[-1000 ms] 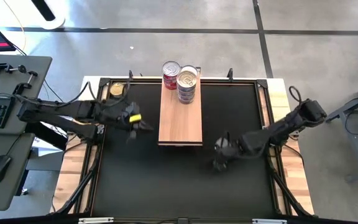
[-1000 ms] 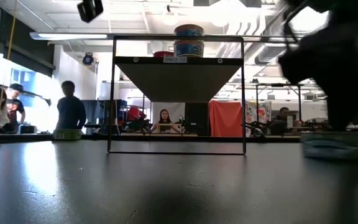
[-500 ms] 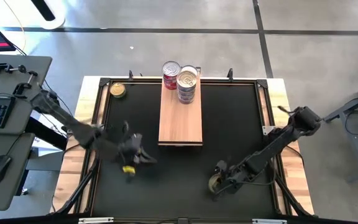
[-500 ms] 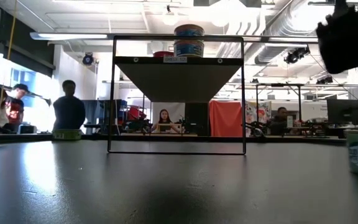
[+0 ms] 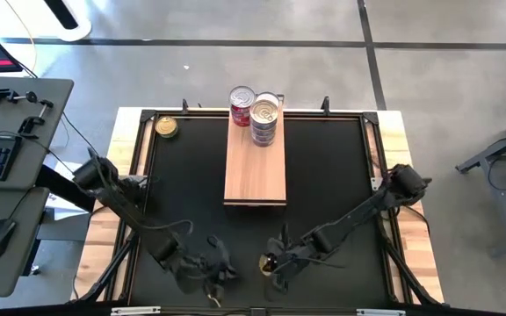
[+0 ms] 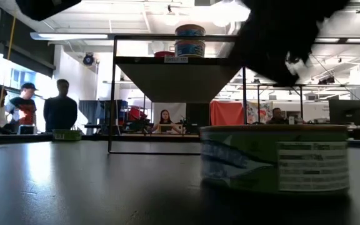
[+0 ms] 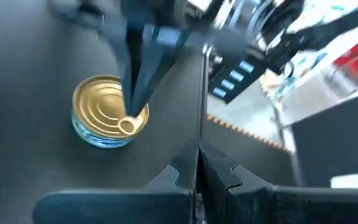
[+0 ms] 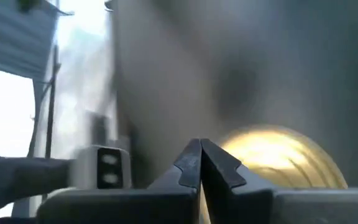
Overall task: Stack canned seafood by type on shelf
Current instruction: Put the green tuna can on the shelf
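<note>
My right gripper, fingers pressed together, holds its tips above the gold tin lying flat at the worktop's near edge, with my likewise closed left gripper just beside and the shelf well beyond.

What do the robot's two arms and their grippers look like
Both arms are dark, slim and jointed, with thin black cables running along them. The left gripper and right gripper each end in two black, wedge-shaped fingers tapering to a point. The left arm carries a small yellow marking near its gripper.
</note>
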